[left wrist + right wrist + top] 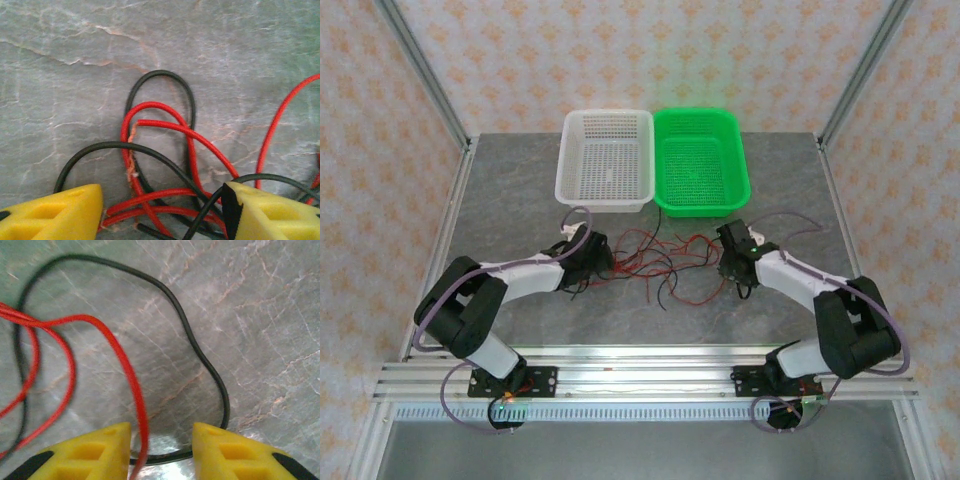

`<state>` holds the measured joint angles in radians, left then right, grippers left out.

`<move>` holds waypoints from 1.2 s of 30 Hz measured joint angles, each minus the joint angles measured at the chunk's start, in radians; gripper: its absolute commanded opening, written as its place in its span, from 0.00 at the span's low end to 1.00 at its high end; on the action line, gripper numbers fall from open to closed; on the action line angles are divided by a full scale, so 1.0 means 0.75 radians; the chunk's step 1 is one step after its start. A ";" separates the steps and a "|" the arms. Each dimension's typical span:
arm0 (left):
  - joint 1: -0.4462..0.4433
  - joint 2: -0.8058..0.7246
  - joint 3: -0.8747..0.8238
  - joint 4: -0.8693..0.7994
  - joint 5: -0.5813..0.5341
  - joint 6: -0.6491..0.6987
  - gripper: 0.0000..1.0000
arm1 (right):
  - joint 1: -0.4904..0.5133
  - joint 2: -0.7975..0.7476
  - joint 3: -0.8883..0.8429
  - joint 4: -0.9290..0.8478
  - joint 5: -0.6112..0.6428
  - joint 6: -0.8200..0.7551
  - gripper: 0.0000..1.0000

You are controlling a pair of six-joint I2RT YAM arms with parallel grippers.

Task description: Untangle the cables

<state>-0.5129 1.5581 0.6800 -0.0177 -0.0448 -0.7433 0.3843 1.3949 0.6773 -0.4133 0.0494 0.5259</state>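
Observation:
The cables (655,262), a tangle of thin red and black wires, lie on the grey table between the two arms. My left gripper (595,262) sits low over the tangle's left end. In the left wrist view it (162,212) stands open, and looped red cables (160,125) and black cables (145,150) cross between its yellow fingers (55,215). My right gripper (735,265) is at the tangle's right end. It (162,452) is open too, with a red cable (131,385) and a black cable (200,355) running through the gap.
A white basket (607,158) and a green basket (700,160) stand side by side at the back of the table (510,200). Metal frame posts rise at the back corners. A rail (640,375) runs along the near edge.

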 measured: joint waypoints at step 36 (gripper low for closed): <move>0.189 -0.561 -0.061 -0.145 -0.117 0.114 0.70 | -0.003 -0.520 0.490 -0.092 -0.257 -0.554 0.00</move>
<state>-0.3714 1.1374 0.6342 -0.1268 -0.1326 -0.6575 0.3824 1.0050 1.0447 -0.4820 -0.1432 0.1104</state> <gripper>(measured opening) 0.702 0.050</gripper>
